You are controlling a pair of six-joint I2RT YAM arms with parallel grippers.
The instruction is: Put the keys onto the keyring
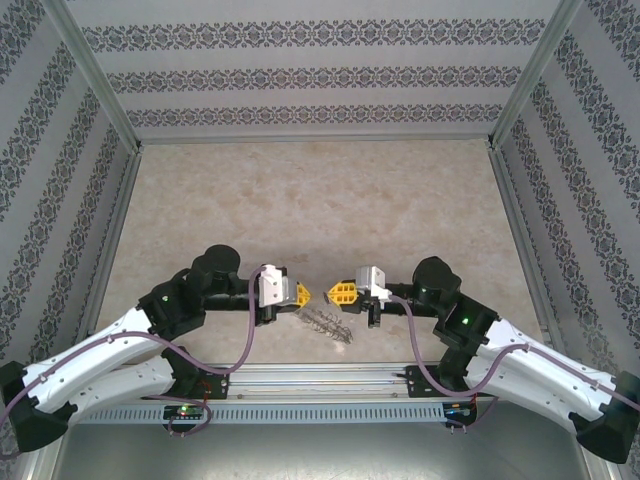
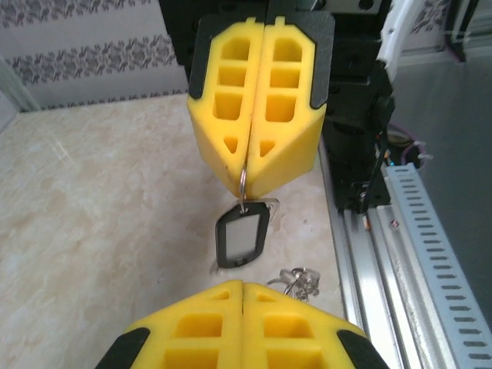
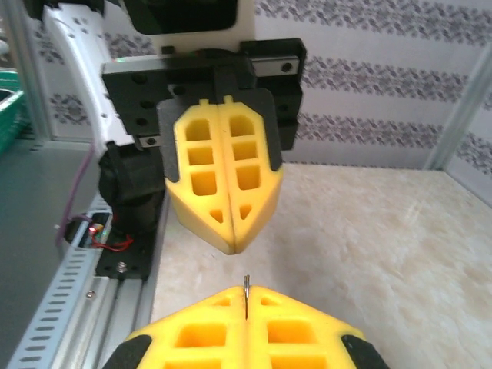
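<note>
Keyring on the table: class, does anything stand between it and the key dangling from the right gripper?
Nothing visible does. The key hangs by a thin wire loop pinched in the shut right gripper, with bare table between it and the keyring. The shut left gripper faces it from the side, not beneath.

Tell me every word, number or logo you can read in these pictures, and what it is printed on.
No text can be read in these pictures.
Dark key tag: its window looks blank.
Yellow fingers: plain, no print.
Wallpaper: ornamental bands, no letters.
Small lit board at the front rail: too small to tell whether it carries any marking.
</note>
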